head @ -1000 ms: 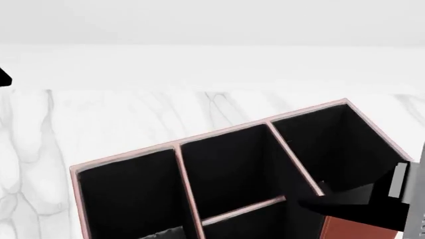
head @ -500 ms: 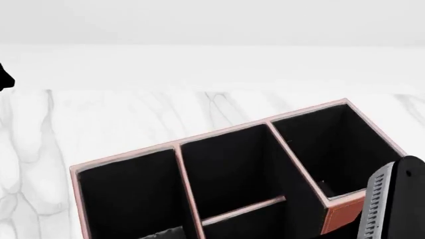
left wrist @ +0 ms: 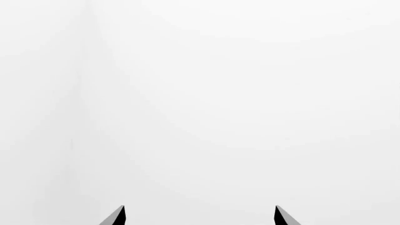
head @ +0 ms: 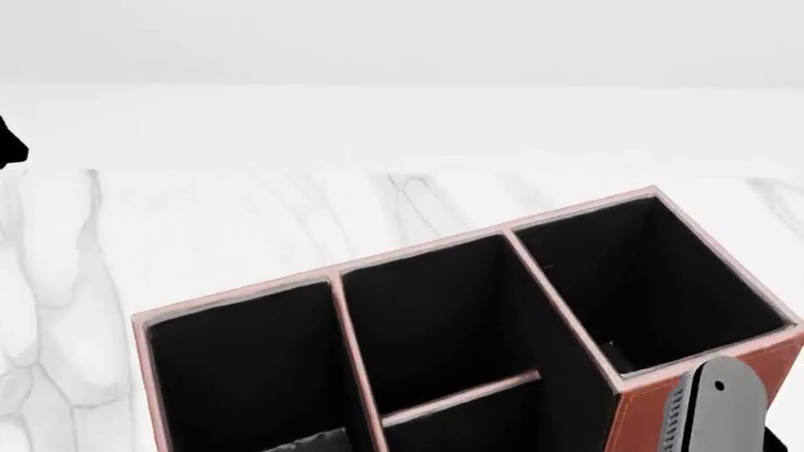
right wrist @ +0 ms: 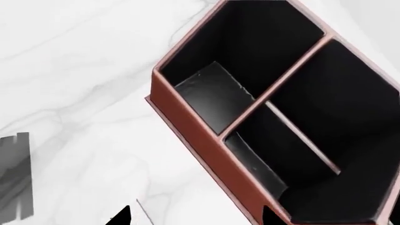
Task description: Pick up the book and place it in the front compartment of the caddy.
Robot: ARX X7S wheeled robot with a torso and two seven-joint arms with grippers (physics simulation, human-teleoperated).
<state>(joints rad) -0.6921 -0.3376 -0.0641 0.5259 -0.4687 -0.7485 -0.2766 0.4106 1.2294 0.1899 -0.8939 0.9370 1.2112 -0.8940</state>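
The caddy [head: 647,414] stands on the white marble table [head: 226,226], turned askew to the table's far edge and well back from it. Its reddish-brown outer wall faces the robot. The rims are pale pink and the lining is black.

From the head view, the tall cell [head: 641,282] is at the caddy's right end and the wide undivided cell [head: 239,367] is at its left end. Between them, a low divider [head: 465,395] splits the middle section in two. The front compartment [head: 496,428] lies on the robot's side of that divider.

The right wrist view looks down into the caddy. A flat dark grey surface [right wrist: 253,161] shows low in the front compartment, against the reddish-brown wall. I cannot tell whether it is the book or the cell's floor. A similar grey patch [right wrist: 212,96] lies in the wide cell. Neither hand has the book.

The right gripper [right wrist: 194,218] hangs above the table just beside the caddy's front wall. Its two dark fingertips [right wrist: 122,216] are spread wide with marble, a thin dark-edged object and part of the caddy's wall showing between them. Part of the right arm [head: 716,410] shows in front of the tall cell's outer wall.

The left gripper [left wrist: 198,216] is also spread wide and holds nothing. Its fingertips [left wrist: 117,216] point at a blank white surface. A black piece of the left arm [head: 8,146] shows at the head view's left edge, beyond the table's left side.
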